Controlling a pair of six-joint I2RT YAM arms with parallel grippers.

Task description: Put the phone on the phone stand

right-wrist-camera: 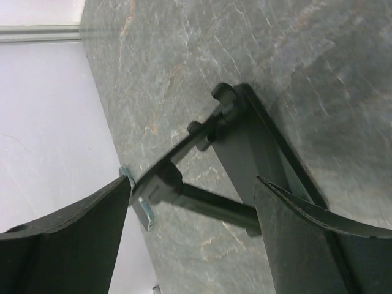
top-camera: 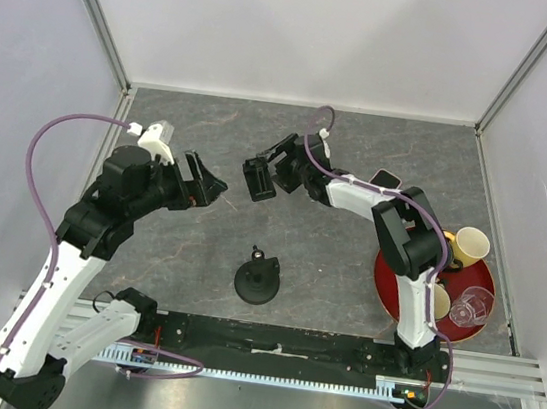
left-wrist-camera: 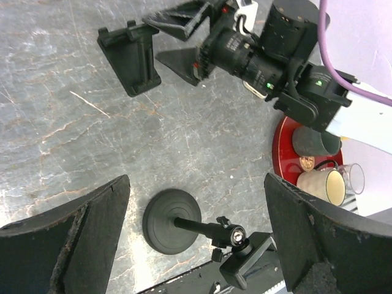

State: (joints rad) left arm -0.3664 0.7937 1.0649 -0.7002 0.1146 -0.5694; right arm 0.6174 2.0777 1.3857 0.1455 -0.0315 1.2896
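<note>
The phone, black with a pale rim, lies flat at the back right, partly hidden behind my right arm. A black folding stand sits mid-table and also shows in the left wrist view and, close up, in the right wrist view. My right gripper is open and empty, its tips right at this stand. A second stand with a round base, stem and clamp stands nearer. My left gripper is open and empty above the table.
A red plate at the right front holds a yellow cup, a clear glass and another cup. The plate also shows in the left wrist view. White walls with metal rails enclose the table.
</note>
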